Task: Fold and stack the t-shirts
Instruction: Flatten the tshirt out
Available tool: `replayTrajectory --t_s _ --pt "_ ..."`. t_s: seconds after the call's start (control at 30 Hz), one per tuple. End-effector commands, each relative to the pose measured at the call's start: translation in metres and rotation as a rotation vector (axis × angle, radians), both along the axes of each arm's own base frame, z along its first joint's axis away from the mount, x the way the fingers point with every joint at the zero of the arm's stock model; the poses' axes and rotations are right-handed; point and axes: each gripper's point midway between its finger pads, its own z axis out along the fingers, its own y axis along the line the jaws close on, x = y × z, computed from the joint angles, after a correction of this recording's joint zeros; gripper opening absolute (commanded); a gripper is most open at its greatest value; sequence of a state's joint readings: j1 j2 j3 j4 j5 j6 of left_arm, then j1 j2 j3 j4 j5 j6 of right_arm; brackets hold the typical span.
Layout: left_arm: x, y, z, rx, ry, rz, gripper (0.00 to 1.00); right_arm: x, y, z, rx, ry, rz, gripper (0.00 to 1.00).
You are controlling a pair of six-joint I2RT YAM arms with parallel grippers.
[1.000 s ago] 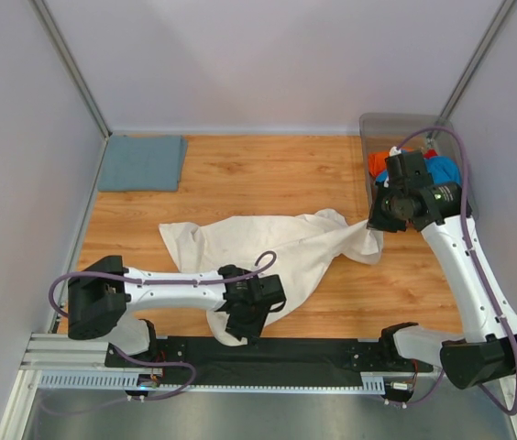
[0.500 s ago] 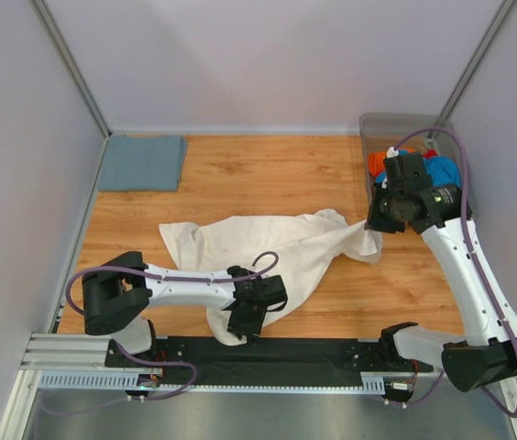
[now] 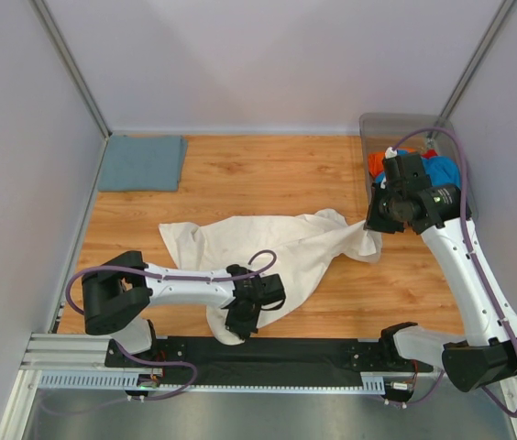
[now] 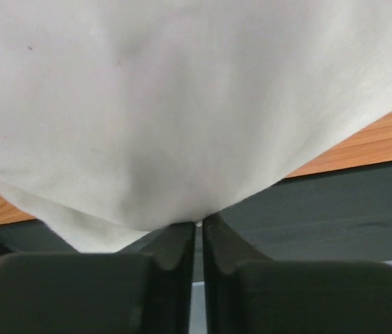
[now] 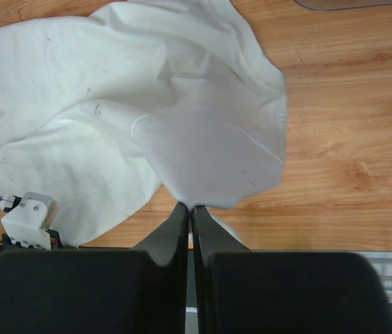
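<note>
A large cream-white t-shirt [image 3: 268, 246] lies crumpled across the middle of the wooden table. My left gripper [image 3: 240, 323] is shut on its near edge by the table's front rail; the cloth [image 4: 182, 118] hangs over the fingertips in the left wrist view. My right gripper [image 3: 375, 224] is shut on the shirt's right end and holds it lifted; that cloth [image 5: 210, 153] shows in the right wrist view. A dull grey-blue t-shirt [image 3: 142, 162] lies folded at the far left corner. Bright blue [image 3: 444, 170] and orange-red [image 3: 379, 163] shirts sit in the bin.
A clear grey plastic bin [image 3: 405, 124] stands at the far right corner, beside my right arm. White walls close in the left, back and right. A black rail [image 3: 313, 353] runs along the table's near edge.
My left gripper has lowered slightly and closed on the shirt's near edge. My right gripper has barely moved.
</note>
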State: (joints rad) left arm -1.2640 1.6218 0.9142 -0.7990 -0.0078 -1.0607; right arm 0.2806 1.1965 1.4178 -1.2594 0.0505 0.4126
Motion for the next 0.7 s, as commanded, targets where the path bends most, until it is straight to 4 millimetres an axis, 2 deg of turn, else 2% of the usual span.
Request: replayTrajectory --t_s 0.0,0.2,0.23,0.27,0.3,0.4,0.43,0.47,0.5,0.53,0.57,0.6,0.63,0.67 --pt "-0.002 0.019 -0.017 0.076 -0.017 0.020 0.05 0.007 0.002 0.008 0.001 -0.053 0.017 0.00" --pt "0.000 0.024 -0.024 0.107 -0.061 0.001 0.10 0.009 0.002 0.005 -0.001 -0.054 0.012 0.00" --pt "0.002 0.025 -0.022 0.112 -0.068 0.000 0.08 0.010 0.002 0.004 -0.003 -0.052 0.013 0.00" --pt "0.003 0.026 -0.019 0.121 -0.075 0.000 0.00 0.010 0.002 0.004 -0.004 -0.051 0.011 0.00" --pt "0.007 0.027 -0.014 0.129 -0.098 -0.002 0.00 0.010 0.001 0.003 -0.007 -0.049 0.009 0.00" --pt "0.016 0.025 0.022 0.098 -0.158 -0.009 0.00 0.015 0.003 0.003 -0.001 -0.046 -0.003 0.00" --pt "0.024 0.028 0.050 0.077 -0.212 -0.012 0.00 0.020 0.005 0.005 0.010 -0.053 -0.014 0.00" --pt "0.025 0.028 0.066 0.059 -0.218 -0.012 0.00 0.023 0.006 0.008 0.014 -0.068 -0.014 0.00" --pt "0.035 0.033 0.082 0.058 -0.286 -0.004 0.00 0.030 0.008 0.010 0.031 -0.079 -0.036 0.00" --pt "0.040 0.041 0.114 0.034 -0.330 0.007 0.00 0.035 0.011 0.012 0.044 -0.089 -0.043 0.00" --pt "0.048 0.047 0.129 0.028 -0.366 0.020 0.00 0.042 0.015 0.021 0.076 -0.107 -0.047 0.00" --pt "0.059 0.056 0.145 0.027 -0.419 0.036 0.00 0.050 0.020 0.018 0.098 -0.089 -0.065 0.00" --pt "0.065 0.067 0.169 -0.001 -0.454 0.061 0.00 0.059 0.024 0.024 0.124 -0.103 -0.074 0.00" --pt "0.078 0.080 0.181 0.003 -0.490 0.094 0.00 0.071 0.022 0.039 0.147 -0.139 -0.097 0.00"
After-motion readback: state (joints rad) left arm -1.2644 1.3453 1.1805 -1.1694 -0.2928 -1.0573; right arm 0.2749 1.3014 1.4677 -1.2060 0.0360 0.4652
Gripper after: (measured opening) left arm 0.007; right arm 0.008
